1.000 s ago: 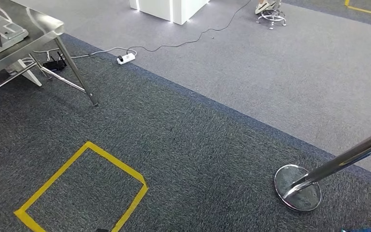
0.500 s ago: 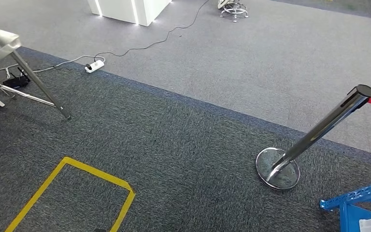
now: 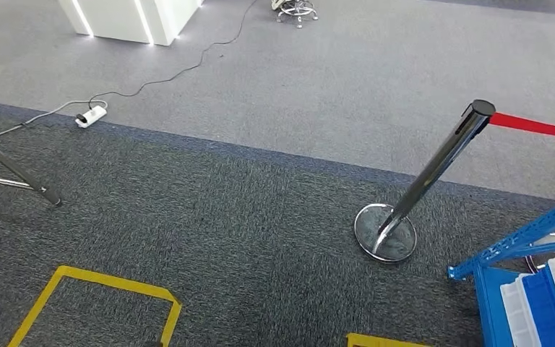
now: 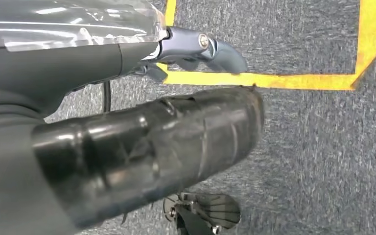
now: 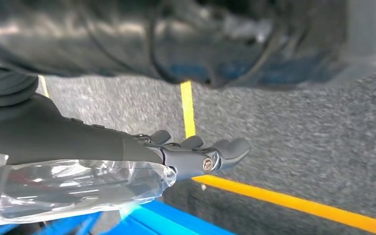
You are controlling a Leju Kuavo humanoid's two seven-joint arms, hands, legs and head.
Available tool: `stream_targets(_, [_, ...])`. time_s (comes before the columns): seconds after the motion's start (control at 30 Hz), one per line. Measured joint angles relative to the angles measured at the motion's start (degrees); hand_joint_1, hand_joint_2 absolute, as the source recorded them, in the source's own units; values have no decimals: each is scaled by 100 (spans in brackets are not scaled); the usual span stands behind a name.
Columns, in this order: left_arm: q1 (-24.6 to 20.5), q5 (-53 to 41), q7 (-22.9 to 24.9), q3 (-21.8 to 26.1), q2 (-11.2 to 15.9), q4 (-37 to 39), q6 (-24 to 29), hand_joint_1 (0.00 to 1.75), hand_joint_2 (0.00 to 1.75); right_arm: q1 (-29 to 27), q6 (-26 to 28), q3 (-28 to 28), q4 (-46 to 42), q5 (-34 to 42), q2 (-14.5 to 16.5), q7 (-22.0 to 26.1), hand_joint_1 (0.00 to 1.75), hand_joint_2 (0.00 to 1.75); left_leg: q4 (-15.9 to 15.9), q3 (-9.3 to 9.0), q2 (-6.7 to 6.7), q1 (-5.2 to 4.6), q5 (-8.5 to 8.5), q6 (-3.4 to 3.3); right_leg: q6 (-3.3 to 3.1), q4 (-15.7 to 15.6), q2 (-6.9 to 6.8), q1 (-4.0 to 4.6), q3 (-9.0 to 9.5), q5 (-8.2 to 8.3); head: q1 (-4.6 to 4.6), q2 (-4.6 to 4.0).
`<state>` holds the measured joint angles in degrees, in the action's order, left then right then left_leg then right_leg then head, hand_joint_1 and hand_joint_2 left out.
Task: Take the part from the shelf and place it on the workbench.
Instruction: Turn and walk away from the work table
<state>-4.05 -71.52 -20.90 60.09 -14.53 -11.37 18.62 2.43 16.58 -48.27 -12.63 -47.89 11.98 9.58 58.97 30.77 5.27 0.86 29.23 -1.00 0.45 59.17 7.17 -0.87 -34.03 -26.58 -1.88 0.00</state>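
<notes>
The corner of the blue shelf (image 3: 514,244) comes in at the lower right of the head view, with white and blue bins (image 3: 547,305) on it. I cannot make out the part among them. A metal leg of the workbench (image 3: 16,171) stands at the far left. My left hand (image 4: 201,48) hangs over the grey carpet with its fingers stretched out and nothing in them. My right hand (image 5: 194,154) also hangs with straight fingers, holding nothing, above a blue edge of the shelf (image 5: 174,223).
A chrome barrier post (image 3: 433,170) on a round base (image 3: 385,232) stands just left of the shelf, with a red belt (image 3: 536,126) running right. Yellow tape squares (image 3: 101,285) mark the carpet. A power strip (image 3: 90,116) and its cable lie farther off.
The whole view has swung to the right: the workbench has slid off the left edge down to one leg, and the blue shelf has come further in on the right.
</notes>
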Motion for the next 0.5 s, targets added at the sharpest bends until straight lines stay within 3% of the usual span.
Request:
stream_targets(0.03, [-8, -1, -4, 0, -2, 0, -1, 0, 0, -12, -1, 0, 1, -4, 0, -3, 0, 0, -14, -8, -69, -3, -18, -34, 42, -16, 63, -12, -17, 21, 0, 0])
stream_targets(0.07, [-13, 0, -6, 1, -3, 0, 0, 0, 0, -24, -1, 1, 1, -7, 0, -5, 0, 0, -53, -29, -147, 0, -43, -77, 69, 4, 26, -13, -35, 10, -1, -1])
stream_targets(0.1, [-14, 0, -8, 2, -5, 0, 0, 0, 0, -28, -1, 1, 2, -8, 0, -8, 0, 0, -95, -48, -230, 7, -71, -123, 89, 102, -97, -6, -86, -57, -5, -1])
stream_targets(0.17, [-11, 0, -8, 4, -3, 0, 2, 0, 0, -19, -3, 1, 2, -8, 0, -16, 0, 0, -151, -70, -409, 2, -102, -189, 112, 636, -462, 7, -343, -366, -11, -1])
stream_targets(0.2, [-3, 0, -6, 4, -1, 0, 3, 0, 0, -13, -4, 0, 2, -8, 0, -22, 0, 0, -153, -68, -499, -11, -100, -206, 127, 1012, -579, 6, -528, -546, -13, -1])
stream_targets(0.27, [9, 0, 8, 4, 5, 0, 4, 0, 0, -12, -7, 0, 2, -16, -1, -40, 0, 0, -149, -64, -681, -29, -87, -212, 156, 1519, -664, -9, -768, -701, -12, -1])
stream_targets(0.3, [8, 0, 12, 4, 6, 0, 2, 0, 0, -20, -8, -1, 2, -28, -2, -48, 0, 0, -146, -68, -760, -32, -78, -207, 162, 1470, -687, -15, -728, -618, -13, -1])
stream_targets(0.33, [4, 0, 15, 4, 7, 0, -1, 0, 0, -28, -8, -1, 2, -42, -3, -54, 0, 0, -142, -76, -830, -33, -66, -199, 162, 1206, -721, -19, -574, -456, -13, -1])
stream_targets(0.4, [-5, 0, 14, 4, 7, 0, -9, 0, 0, -32, -7, -2, 2, -68, -5, -58, 0, 0, -129, -99, -944, -46, -30, -159, 133, 406, -909, -3, -119, -137, -11, -1])
stream_targets(0.43, [-7, 0, 11, 4, 9, 0, -12, 0, 0, -25, -7, -2, 2, -73, -6, -57, 0, 0, -123, -108, -986, -55, -9, -129, 104, 128, -984, 16, 33, -62, -11, -1])
stream_targets(0.5, [-17, 0, 2, 4, 11, 0, -19, 0, 0, -23, -8, -2, 2, -77, -8, -57, 0, 0, -124, -136, -1064, -68, 17, -62, 45, -36, -1011, 62, 106, -58, -10, -1])
